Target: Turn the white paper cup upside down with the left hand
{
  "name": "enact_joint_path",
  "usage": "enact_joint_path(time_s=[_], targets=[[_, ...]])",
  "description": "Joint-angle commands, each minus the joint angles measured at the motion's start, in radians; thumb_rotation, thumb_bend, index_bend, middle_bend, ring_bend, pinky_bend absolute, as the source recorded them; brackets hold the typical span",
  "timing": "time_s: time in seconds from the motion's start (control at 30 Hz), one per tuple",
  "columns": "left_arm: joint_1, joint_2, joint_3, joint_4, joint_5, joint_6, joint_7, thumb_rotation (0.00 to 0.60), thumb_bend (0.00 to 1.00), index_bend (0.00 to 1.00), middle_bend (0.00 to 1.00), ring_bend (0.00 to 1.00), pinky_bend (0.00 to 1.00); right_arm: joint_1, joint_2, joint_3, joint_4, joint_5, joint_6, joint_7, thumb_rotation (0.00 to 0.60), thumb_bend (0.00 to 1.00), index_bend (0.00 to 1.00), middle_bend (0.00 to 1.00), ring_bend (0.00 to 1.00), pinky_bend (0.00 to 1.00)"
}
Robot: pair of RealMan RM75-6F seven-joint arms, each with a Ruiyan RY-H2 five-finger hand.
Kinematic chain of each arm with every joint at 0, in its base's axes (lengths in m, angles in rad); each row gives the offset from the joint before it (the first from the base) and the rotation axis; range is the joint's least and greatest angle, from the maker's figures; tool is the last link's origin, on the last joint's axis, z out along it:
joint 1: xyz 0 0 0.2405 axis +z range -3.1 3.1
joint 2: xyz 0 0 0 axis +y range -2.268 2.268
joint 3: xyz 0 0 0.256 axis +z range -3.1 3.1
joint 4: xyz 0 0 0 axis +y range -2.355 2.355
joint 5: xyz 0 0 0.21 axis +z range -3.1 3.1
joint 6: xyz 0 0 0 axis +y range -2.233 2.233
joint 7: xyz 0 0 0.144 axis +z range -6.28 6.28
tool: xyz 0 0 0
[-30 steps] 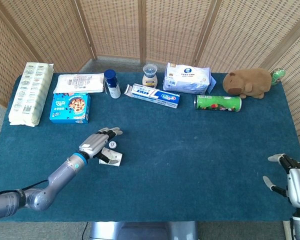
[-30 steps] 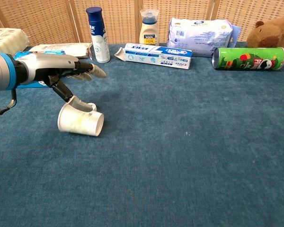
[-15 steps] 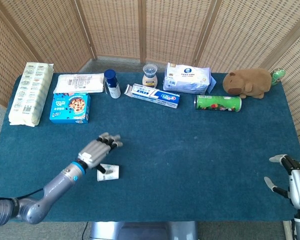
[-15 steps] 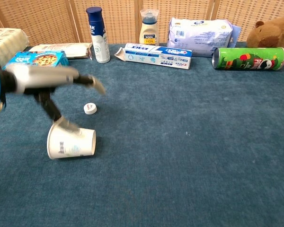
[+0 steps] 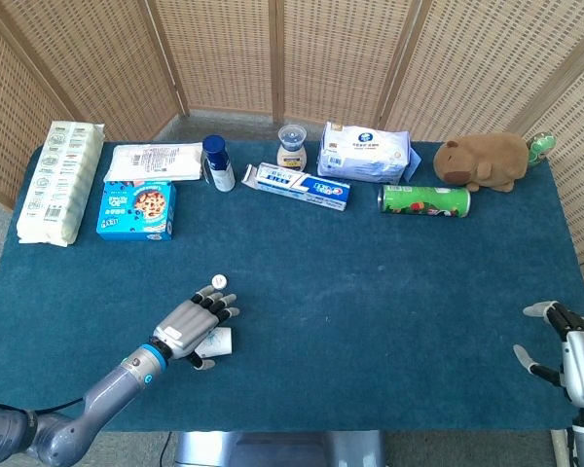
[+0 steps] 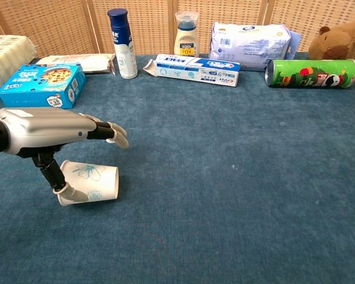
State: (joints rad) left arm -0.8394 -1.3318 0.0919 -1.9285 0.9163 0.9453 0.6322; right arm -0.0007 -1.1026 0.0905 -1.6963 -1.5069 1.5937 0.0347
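Woven cane screens are standing behind the blue-carpeted bench (image 5: 370, 321), closing off the top of both views. Along the far edge the blue bottle (image 6: 122, 42), the toothpaste box (image 6: 195, 69), the green can (image 6: 311, 73) and the blue cookie box (image 6: 41, 84) are lying where they were half a second ago. What is changing sits at the lower left of the frame: the left hand (image 5: 189, 331) is moving further toward the near edge of the bench and is now reaching over the white paper cup (image 6: 89, 182), whereas a moment earlier it was sweeping in blurred above it. The cup is lying on its side at the lower left of the chest view, its mouth facing left, and it is resting slightly nearer the bottom of the frame than before, so it is not yet turned upside down. The thumb (image 6: 62, 189) is pressing against the cup's mouth end, while the other fingers (image 6: 109, 131) are stretching out flat above it, apart and touching nothing, so the hand is not clasping the cup. A small white cap (image 5: 218, 281) is lying just beyond the fingertips in the head view. The right hand (image 5: 565, 345) is staying at the lower right corner, fingers spread and empty.
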Motion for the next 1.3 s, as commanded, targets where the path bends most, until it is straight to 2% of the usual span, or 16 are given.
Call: enact_joint_path(time_s=[0.03, 0.27, 0.5, 0.83, 0.97, 1.3], targets=[[0.014, -0.032, 0.008, -0.008, -0.033, 0.06, 0.046, 0.376, 0.23, 0.14, 0.03, 0.0, 0.0, -0.001, 0.001, 0.001, -0.001, -0.001, 0.003, 0.003, 0.6, 0.25, 0.37, 0.36, 0.42, 0.44], [0.033, -0.121, -0.025, 0.012, -0.108, 0.121, 0.064, 0.379, 0.28, 0.19, 0.03, 0.0, 0.0, -0.005, 0.004, -0.002, 0.005, 0.001, 0.0, 0.02, 0.6, 0.25, 0.37, 0.36, 0.42, 0.44], [0.02, -0.155, -0.049, 0.012, -0.167, 0.144, 0.101, 0.382, 0.28, 0.2, 0.03, 0.0, 0.0, -0.012, 0.011, 0.001, 0.005, 0.004, 0.011, 0.031, 0.6, 0.25, 0.37, 0.36, 0.42, 0.44], [0.02, -0.183, -0.053, 0.014, -0.172, 0.191, 0.147, 0.385, 0.32, 0.27, 0.03, 0.0, 0.0, -0.02, 0.011, 0.004, 0.013, 0.01, 0.019, 0.052, 0.6, 0.25, 0.38, 0.36, 0.42, 0.44], [0.032, -0.203, -0.048, 0.028, -0.155, 0.238, 0.176, 0.385, 0.34, 0.27, 0.03, 0.0, 0.0, -0.021, 0.011, 0.005, 0.014, 0.011, 0.017, 0.063, 0.6, 0.25, 0.38, 0.36, 0.42, 0.45], [0.043, -0.23, -0.047, 0.051, -0.167, 0.263, 0.215, 0.384, 0.35, 0.27, 0.03, 0.0, 0.0, -0.02, 0.009, 0.006, 0.017, 0.015, 0.009, 0.077, 0.6, 0.25, 0.38, 0.36, 0.42, 0.45]])
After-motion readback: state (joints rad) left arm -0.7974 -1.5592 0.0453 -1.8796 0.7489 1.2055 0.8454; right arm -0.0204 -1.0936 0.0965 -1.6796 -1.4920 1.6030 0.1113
